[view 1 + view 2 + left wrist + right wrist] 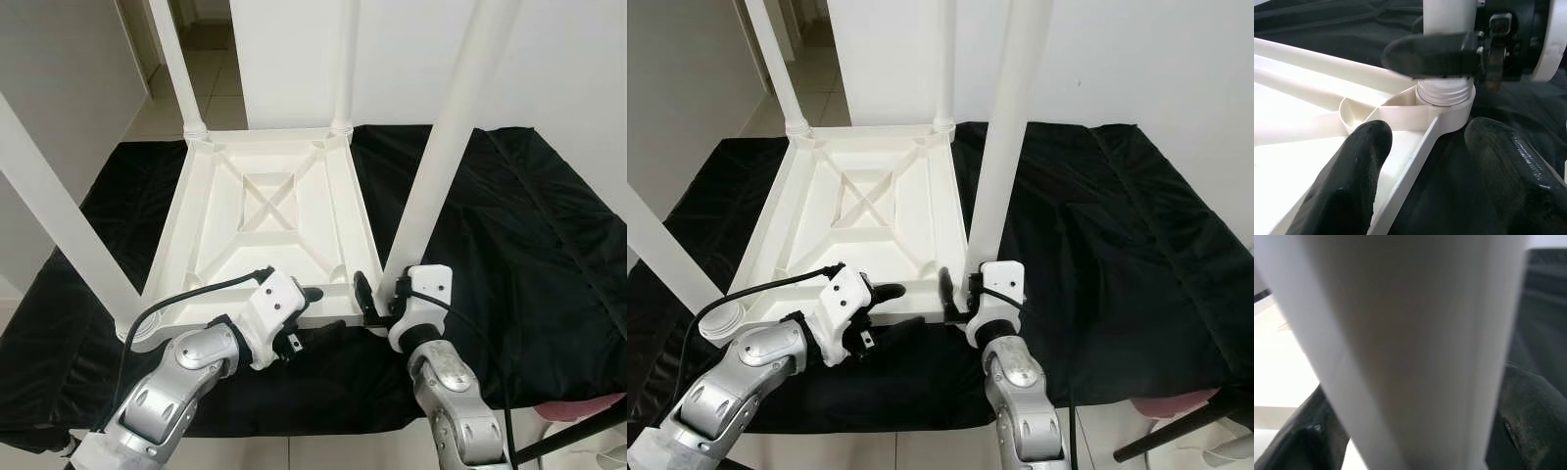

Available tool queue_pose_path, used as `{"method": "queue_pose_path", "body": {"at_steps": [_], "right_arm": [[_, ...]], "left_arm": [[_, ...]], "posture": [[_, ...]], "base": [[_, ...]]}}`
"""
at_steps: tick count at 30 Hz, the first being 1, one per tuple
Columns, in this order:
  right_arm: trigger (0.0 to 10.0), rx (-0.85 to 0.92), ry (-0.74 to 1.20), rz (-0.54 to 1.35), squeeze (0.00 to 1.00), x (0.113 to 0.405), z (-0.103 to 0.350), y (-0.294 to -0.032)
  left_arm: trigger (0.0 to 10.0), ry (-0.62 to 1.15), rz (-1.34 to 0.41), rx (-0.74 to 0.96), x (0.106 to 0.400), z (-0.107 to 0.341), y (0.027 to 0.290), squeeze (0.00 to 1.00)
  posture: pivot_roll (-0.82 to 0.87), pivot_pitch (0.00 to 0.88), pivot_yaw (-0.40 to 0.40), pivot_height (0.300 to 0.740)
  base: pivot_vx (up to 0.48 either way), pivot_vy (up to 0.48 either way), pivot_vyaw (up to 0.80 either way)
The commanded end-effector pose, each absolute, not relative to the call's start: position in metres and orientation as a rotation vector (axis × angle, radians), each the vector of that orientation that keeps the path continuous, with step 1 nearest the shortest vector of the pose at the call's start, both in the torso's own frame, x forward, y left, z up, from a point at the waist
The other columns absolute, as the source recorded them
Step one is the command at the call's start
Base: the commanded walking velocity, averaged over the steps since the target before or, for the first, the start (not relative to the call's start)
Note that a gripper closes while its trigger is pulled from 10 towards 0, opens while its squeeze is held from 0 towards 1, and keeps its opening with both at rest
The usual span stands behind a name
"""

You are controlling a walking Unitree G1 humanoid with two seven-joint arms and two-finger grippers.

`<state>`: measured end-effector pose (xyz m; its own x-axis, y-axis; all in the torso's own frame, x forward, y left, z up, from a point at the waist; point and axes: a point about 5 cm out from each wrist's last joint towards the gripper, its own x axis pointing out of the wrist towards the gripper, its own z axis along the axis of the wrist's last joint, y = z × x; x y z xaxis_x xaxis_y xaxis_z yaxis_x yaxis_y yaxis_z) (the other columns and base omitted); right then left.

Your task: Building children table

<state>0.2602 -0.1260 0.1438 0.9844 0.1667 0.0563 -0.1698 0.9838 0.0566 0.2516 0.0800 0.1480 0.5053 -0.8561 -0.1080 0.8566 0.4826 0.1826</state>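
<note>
A white plastic children's table (260,211) lies upside down on a black cloth, its legs pointing up. My right gripper (965,294) is open around the near right leg (441,147) just above its threaded base (1444,93), which sits in the corner socket. In the right wrist view the leg (1410,347) stands between the two black fingers (1528,411). My left gripper (306,313) is open and straddles the table's near rim, close to that corner. One of its fingers (1347,186) is inside the tabletop, the other over the cloth.
The near left leg (59,225) and two far legs (176,69) stand upright in their corners. The black cloth (529,225) spreads wide to the right. A white wall stands behind, tiled floor at back left. A pink object (578,406) and a black rod lie at lower right.
</note>
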Motion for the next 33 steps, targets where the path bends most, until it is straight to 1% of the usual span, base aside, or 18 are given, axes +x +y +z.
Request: {"method": "queue_pose_path", "body": {"at_steps": [1, 2, 3, 4, 5, 7, 11, 13, 17, 18, 22, 25, 28, 29, 30, 31, 33], "right_arm": [[10.0, 0.057, -0.067, 0.197, 0.97, 0.26, 0.146, -0.13], [10.0, 0.057, -0.067, 0.197, 0.97, 0.26, 0.146, -0.13], [10.0, 0.051, -0.065, 0.209, 0.12, 0.26, 0.145, -0.131], [10.0, 0.047, -0.065, 0.217, 0.12, 0.261, 0.145, -0.133], [10.0, 0.04, -0.067, 0.255, 0.0, 0.261, 0.144, -0.133], [10.0, 0.034, -0.072, 0.309, 0.0, 0.261, 0.144, -0.132], [10.0, 0.028, -0.072, 0.327, 0.0, 0.262, 0.144, -0.134], [10.0, -0.014, -0.095, 0.421, 0.0, 0.269, 0.148, -0.14], [10.0, -0.049, -0.102, 0.483, 0.0, 0.272, 0.15, -0.142], [10.0, -0.072, -0.095, 0.531, 0.0, 0.274, 0.15, -0.145], [10.0, -0.101, -0.092, 0.562, 0.0, 0.276, 0.149, -0.148], [10.0, -0.154, -0.069, 0.653, 0.0, 0.283, 0.148, -0.155], [10.0, -0.181, -0.058, 0.695, 0.0, 0.288, 0.147, -0.158], [9.5, -0.187, -0.053, 0.716, 0.0, 0.289, 0.146, -0.159], [7.6, -0.195, -0.049, 0.735, 0.0, 0.29, 0.145, -0.16], [4.9, -0.205, -0.044, 0.745, 0.0, 0.291, 0.144, -0.16], [4.9, -0.205, -0.044, 0.745, 0.0, 0.291, 0.144, -0.16]], "left_arm": [[10.0, 0.017, -1.068, 0.232, 0.254, 0.146, 0.084, 0.0], [10.0, 0.017, -1.068, 0.232, 0.254, 0.146, 0.084, 0.0], [10.0, 0.015, -1.063, 0.232, 0.254, 0.147, 0.084, 0.0], [10.0, 0.014, -1.06, 0.232, 0.254, 0.147, 0.084, 0.0], [10.0, 0.012, -1.057, 0.229, 0.254, 0.147, 0.084, 0.0], [10.0, 0.01, -1.054, 0.222, 0.254, 0.148, 0.084, 0.0], [10.0, 0.008, -1.057, 0.222, 0.253, 0.148, 0.082, 0.0], [10.0, 0.003, -1.07, 0.218, 0.25, 0.148, 0.078, 0.0], [10.0, 0.002, -1.074, 0.217, 0.249, 0.148, 0.078, 0.0], [10.0, 0.002, -1.076, 0.218, 0.249, 0.149, 0.077, 0.0], [10.0, 0.003, -1.076, 0.217, 0.249, 0.148, 0.077, 0.0], [10.0, 0.0, -1.092, 0.219, 0.246, 0.147, 0.074, 0.0], [10.0, 0.003, -1.1, 0.218, 0.246, 0.145, 0.073, 0.0], [10.0, 0.005, -1.102, 0.218, 0.246, 0.144, 0.072, 0.0], [10.0, 0.006, -1.104, 0.218, 0.245, 0.144, 0.072, 0.0], [10.0, 0.007, -1.105, 0.217, 0.245, 0.143, 0.072, 0.0], [10.0, 0.007, -1.105, 0.217, 0.245, 0.143, 0.072, 0.0]], "posture": [[-0.07, 0.043, 0.059, 0.74], [-0.07, 0.043, 0.059, 0.74], [-0.07, 0.043, 0.059, 0.74], [-0.07, 0.045, 0.057, 0.74], [-0.07, 0.048, 0.057, 0.74], [-0.07, 0.048, 0.057, 0.74], [-0.07, 0.05, 0.058, 0.74], [-0.07, 0.049, 0.06, 0.74], [-0.07, 0.049, 0.06, 0.74], [-0.06, 0.049, 0.06, 0.74], [-0.06, 0.037, 0.055, 0.74], [-0.07, 0.016, 0.05, 0.74], [-0.07, 0.009, 0.048, 0.74], [-0.07, 0.009, 0.048, 0.74], [-0.07, 0.002, 0.045, 0.74], [-0.07, 0.002, 0.045, 0.74], [-0.07, 0.002, 0.045, 0.74]], "base": [[0.0, 0.0, 0.0], [0.0, 0.0, 0.0], [0.0, 0.0, 0.0], [0.0, 0.0, 0.0], [0.0, 0.0, 0.0], [0.0, 0.0, 0.0], [0.0, 0.0, 0.0], [0.0, 0.0, 0.0], [0.0, 0.0, 0.0], [0.0, 0.0, 0.0], [0.0, 0.0, 0.0], [0.0, 0.0, 0.0], [0.0, 0.0, 0.0], [0.0, 0.0, 0.0], [0.0, 0.0, 0.0], [0.0, 0.0, 0.0], [0.0, 0.0, 0.0]]}}
